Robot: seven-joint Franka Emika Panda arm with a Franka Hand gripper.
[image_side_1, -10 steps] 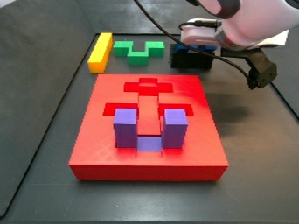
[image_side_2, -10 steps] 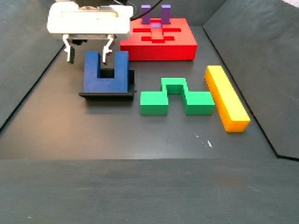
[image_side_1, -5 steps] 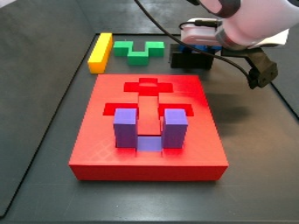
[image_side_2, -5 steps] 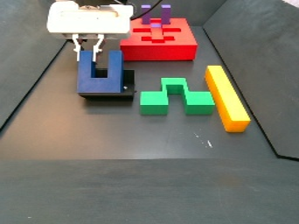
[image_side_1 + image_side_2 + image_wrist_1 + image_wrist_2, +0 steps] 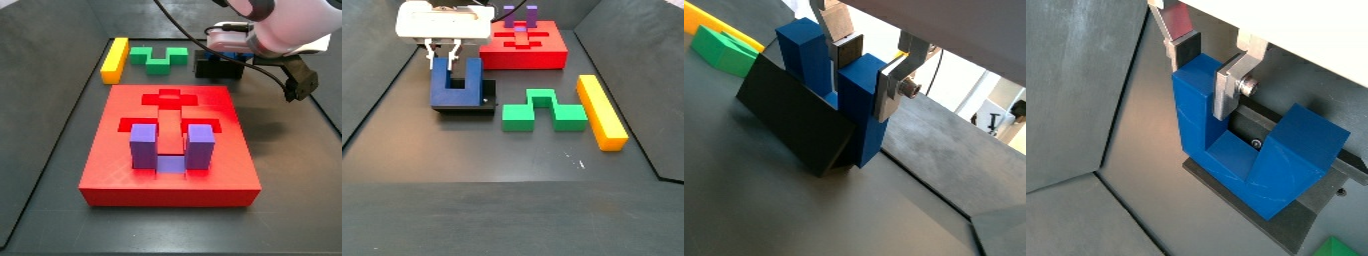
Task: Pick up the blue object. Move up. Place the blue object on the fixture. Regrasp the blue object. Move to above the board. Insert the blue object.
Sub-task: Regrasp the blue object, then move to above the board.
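We are looking at the blue object [image 5: 460, 84], a matte dark blue U-shaped block with two squared prongs pointing up, standing on the fixture [image 5: 472, 106], a low black holder with flat, dull faces. In a wrist view the block [image 5: 1240, 145] is showing a faintly ribbed surface and crisp edges, with the fixture's dark plate [image 5: 1300, 216] lying beneath it.

The gripper [image 5: 446, 55] is hanging directly over the block at the back left of the floor. Its fingers [image 5: 1229, 88] are flat silver plates with dark pads, and in both wrist views we are seeing them straddling one prong [image 5: 859, 95]: one plate is lying against the prong's inner face, inside the U, while the other [image 5: 847, 52] is standing at its outer face. The jaws are narrowly parted, about a prong's thickness; we cannot tell whether they are pressing on it.

Beside the fixture we are seeing a green stepped block [image 5: 540, 109] and a long yellow bar [image 5: 601, 111], both smooth and blocky. The board [image 5: 168, 145], a large flat red slab with recessed cutouts, is carrying a lighter purple U-shaped block [image 5: 170, 147] standing upright in it.
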